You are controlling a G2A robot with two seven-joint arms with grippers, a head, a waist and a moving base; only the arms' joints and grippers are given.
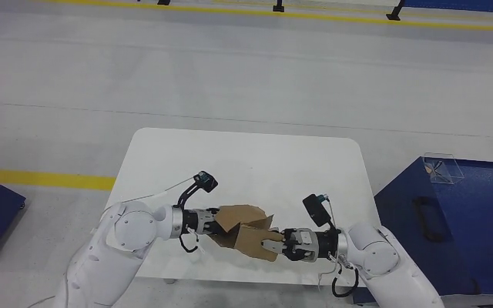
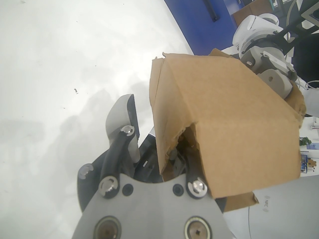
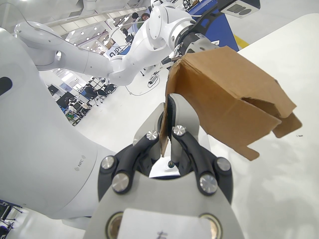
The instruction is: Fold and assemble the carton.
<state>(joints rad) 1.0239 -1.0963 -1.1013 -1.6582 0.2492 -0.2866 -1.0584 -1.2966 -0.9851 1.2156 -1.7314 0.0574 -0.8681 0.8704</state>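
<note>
A brown carton [image 1: 248, 229], partly unfolded with loose flaps, hangs just above the near edge of the white table [image 1: 231, 158], between my two arms. My right gripper [image 3: 167, 104] is shut on the edge of one carton [image 3: 224, 88] wall; it sits at the carton's right end [image 1: 271, 243]. My left gripper [image 1: 215, 223] is at the opposite end. In the left wrist view its fingers straddle a carton [image 2: 224, 115] wall. The visible finger [image 2: 123, 115] stands apart from the cardboard and the other is hidden inside. The left gripper [image 2: 153, 120] looks open.
A blue cabinet [image 1: 439, 223] stands right of the table, with a clear plastic box [image 1: 443, 165] on its top. The far half of the table is bare white surface. Grey floor with a yellow line [image 1: 54, 179] surrounds the table.
</note>
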